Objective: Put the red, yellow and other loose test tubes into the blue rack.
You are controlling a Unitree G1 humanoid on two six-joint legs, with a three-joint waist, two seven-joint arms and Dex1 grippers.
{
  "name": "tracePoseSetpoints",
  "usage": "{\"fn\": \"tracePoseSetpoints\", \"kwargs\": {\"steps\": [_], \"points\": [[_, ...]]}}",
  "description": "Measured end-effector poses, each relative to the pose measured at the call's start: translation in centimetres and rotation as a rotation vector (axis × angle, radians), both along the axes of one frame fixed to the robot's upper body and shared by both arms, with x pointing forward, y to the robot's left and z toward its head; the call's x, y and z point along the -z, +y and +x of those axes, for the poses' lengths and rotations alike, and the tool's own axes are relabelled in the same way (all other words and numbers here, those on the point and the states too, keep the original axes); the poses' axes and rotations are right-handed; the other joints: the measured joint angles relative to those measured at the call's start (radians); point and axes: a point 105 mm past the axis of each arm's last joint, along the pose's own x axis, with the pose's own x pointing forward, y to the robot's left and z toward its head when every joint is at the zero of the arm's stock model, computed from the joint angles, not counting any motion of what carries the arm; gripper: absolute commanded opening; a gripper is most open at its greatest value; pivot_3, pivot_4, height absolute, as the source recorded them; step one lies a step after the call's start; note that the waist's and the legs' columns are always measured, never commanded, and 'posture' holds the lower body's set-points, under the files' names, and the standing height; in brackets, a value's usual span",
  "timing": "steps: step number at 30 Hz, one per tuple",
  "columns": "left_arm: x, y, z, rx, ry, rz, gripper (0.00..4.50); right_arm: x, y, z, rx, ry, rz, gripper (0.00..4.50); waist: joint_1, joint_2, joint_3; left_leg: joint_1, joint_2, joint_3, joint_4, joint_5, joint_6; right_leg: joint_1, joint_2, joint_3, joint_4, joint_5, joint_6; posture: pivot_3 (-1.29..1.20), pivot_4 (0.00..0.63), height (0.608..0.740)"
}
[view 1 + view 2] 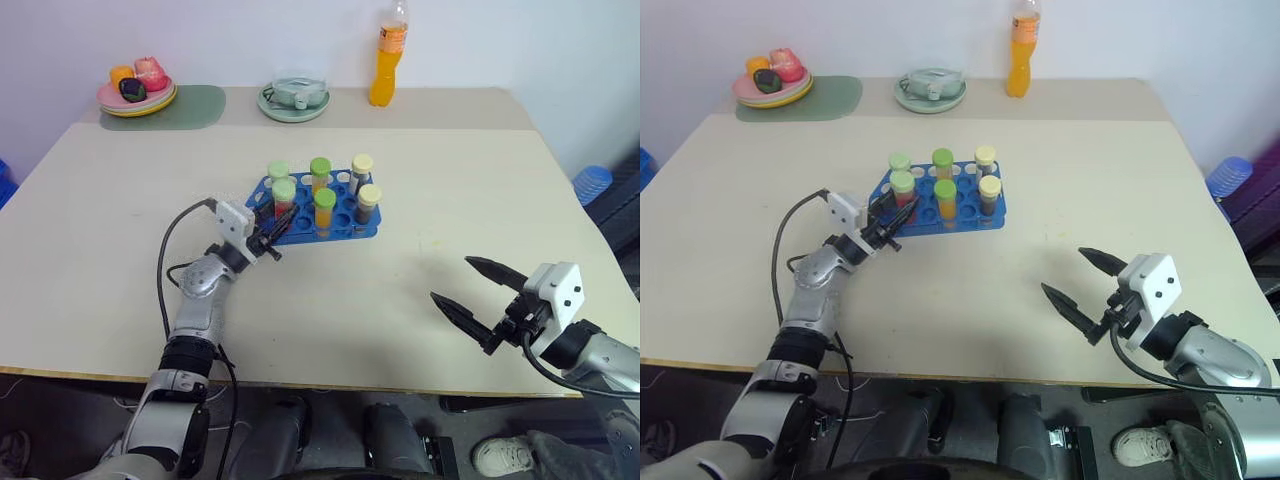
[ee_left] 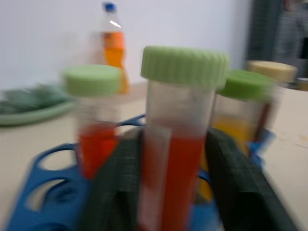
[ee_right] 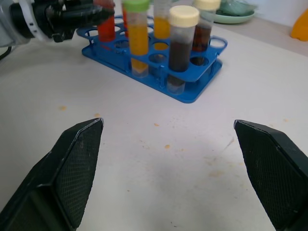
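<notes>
Left gripper [image 1: 272, 237] sat at the blue rack [image 1: 362, 228] with its fingers loosely flanking the seated red tube [image 2: 177, 144], right gripper [image 1: 478, 300] spread wide and empty; tube looked light, rigid, slick plastic, so best pinched mid-barrel below the cap.

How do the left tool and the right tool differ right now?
The left tool sits at the blue rack, its fingers flanking a red tube. The right tool hangs wide open over bare table, well away from the rack, with nothing between its fingers. Both have black fingers.
</notes>
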Motion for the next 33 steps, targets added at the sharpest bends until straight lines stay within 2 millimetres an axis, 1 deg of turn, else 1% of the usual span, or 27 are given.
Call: {"fn": "tracePoseSetpoints", "kwargs": {"steps": [1, 5, 9, 11, 13, 15, 17, 19, 22, 26, 30, 33], "points": [[0.1, 0.0, 0.0, -0.005, 0.002, 0.003, 3.66, 0.0, 0.0, 0.0, 0.000, -0.001, 0.000, 4.50, 0.000, 0.000, 0.000, 0.000, 0.000, 0.000, 0.000, 0.000, 0.000, 0.000, 0.000, 0.000, 0.000, 0.000, 0.000, 0.00, 0.150, 0.740], [0.1, 0.2, 0.1, -0.043, -0.003, 0.023, 3.66, 0.0, 0.0, 0.0, 0.000, 0.000, 0.000, 4.50, -0.001, 0.000, 0.000, 0.000, 0.000, 0.000, 0.000, 0.000, 0.000, 0.001, 0.000, 0.000, 0.000, 0.000, 0.000, 0.00, 0.150, 0.740], [-0.2, 0.5, -0.5, -0.028, -0.005, 0.030, 3.66, -0.1, 0.2, 0.4, -0.011, -0.007, 0.009, 4.50, -0.002, 0.000, 0.000, 0.000, 0.000, 0.000, 0.000, 0.000, 0.000, 0.000, 0.000, 0.000, 0.000, 0.000, 0.000, 0.00, 0.150, 0.740], [-0.3, 1.0, -1.0, -0.036, -0.022, 0.060, 3.66, -0.1, 0.5, 0.9, -0.019, -0.012, 0.021, 4.50, -0.003, 0.000, 0.000, 0.000, 0.000, 0.000, -0.001, 0.000, 0.000, 0.000, 0.000, 0.000, 0.000, 0.000, 0.000, 0.00, 0.150, 0.740], [0.4, 1.7, -1.8, -0.041, -0.018, 0.096, 3.66, 0.1, 0.4, 1.4, -0.007, -0.016, 0.039, 4.50, -0.003, 0.001, 0.000, 0.000, 0.000, 0.000, -0.001, 0.000, 0.000, 0.000, 0.000, 0.000, 0.000, 0.000, 0.000, 0.00, 0.150, 0.740], [1.9, 2.5, -3.1, -0.026, 0.025, 0.107, 3.66, 0.4, 0.2, 1.8, 0.014, -0.020, 0.044, 4.50, -0.001, 0.001, -0.001, 0.000, 0.000, 0.000, -0.001, 0.000, 0.000, -0.001, 0.000, 0.000, 0.000, 0.000, 0.000, 0.00, 0.150, 0.740], [3.3, 3.8, -4.2, -0.031, 0.086, 0.081, 3.66, 0.5, 0.1, 2.3, 0.020, -0.023, 0.050, 4.50, -0.002, 0.001, 0.000, 0.000, 0.000, 0.000, -0.001, 0.000, 0.000, -0.002, 0.000, 0.000, 0.000, 0.000, 0.000, 0.00, 0.150, 0.740], [3.9, 5.3, -5.0, -0.068, 0.112, 0.063, 3.66, 0.6, -0.1, 2.7, 0.024, -0.023, 0.057, 4.50, -0.001, 0.001, 0.000, 0.000, 0.000, -0.001, -0.001, 0.000, -0.001, -0.002, 0.000, 0.000, 0.001, 0.000, 0.000, 0.00, 0.150, 0.740], [3.3, 7.4, -6.2, -0.086, 0.095, 0.091, 3.66, 0.8, -0.3, 3.2, 0.032, -0.019, 0.064, 4.50, 0.000, 0.001, 0.000, 0.000, 0.000, 0.000, -0.001, -0.001, -0.002, -0.002, 0.000, 0.000, 0.000, 0.000, -0.001, 0.00, 0.150, 0.740], [2.5, 9.7, -7.4, -0.104, 0.113, 0.104, 3.66, 1.9, -1.0, 3.1, 0.045, 0.018, 0.052, 4.50, -0.001, 0.002, 0.000, 0.000, 0.000, -0.001, -0.001, -0.001, -0.003, -0.002, 0.000, 0.000, 0.000, 0.000, -0.001, 0.00, 0.150, 0.740], [2.1, 10.7, -8.2, -0.102, 0.160, 0.094, 3.66, 2.7, -1.6, 2.5, 0.059, 0.044, 0.046, 4.50, -0.001, 0.002, 0.000, 0.000, 0.000, 0.000, -0.001, -0.002, -0.003, -0.002, 0.000, 0.000, 0.000, 0.000, -0.001, 0.00, 0.150, 0.740], [1.4, 10.7, -8.3, -0.090, 0.164, 0.096, 3.66, 3.1, -1.9, 2.2, 0.063, 0.050, 0.038, 4.50, -0.001, 0.002, 0.000, 0.001, 0.000, 0.000, -0.001, -0.002, -0.003, -0.002, 0.000, 0.000, 0.000, 0.000, -0.001, 0.00, 0.150, 0.740]]}}
